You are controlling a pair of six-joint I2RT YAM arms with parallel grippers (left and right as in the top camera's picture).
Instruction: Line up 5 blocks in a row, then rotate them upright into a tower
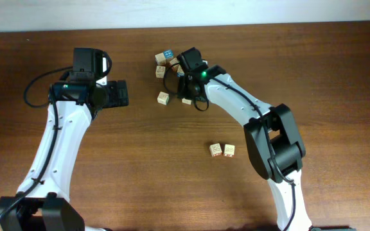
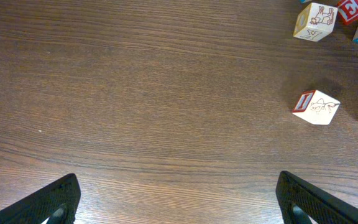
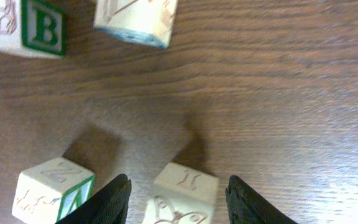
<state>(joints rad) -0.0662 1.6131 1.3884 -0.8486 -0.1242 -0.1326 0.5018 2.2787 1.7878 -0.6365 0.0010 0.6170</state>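
In the right wrist view a pale block [image 3: 182, 193] with a faint printed letter stands on the table between my right gripper's [image 3: 178, 202] fingers. The jaws are open, with a gap on each side of it. A block with a green-framed face [image 3: 51, 190] sits just left of the left finger. Farther off lie a green "B" block [image 3: 23, 25] and a blue-edged block [image 3: 135, 18]. Overhead, the right gripper [image 1: 185, 86] is over the cluster of blocks [image 1: 161, 71]. My left gripper [image 2: 179, 205] hangs wide open over bare wood, left of a pale block [image 2: 316, 106].
Two more cubes [image 1: 222, 151] lie side by side in front of the right arm. A cube with a bright-blue top [image 1: 167, 54] sits at the back of the cluster. A black cable [image 1: 201, 102] loops beside the right gripper.
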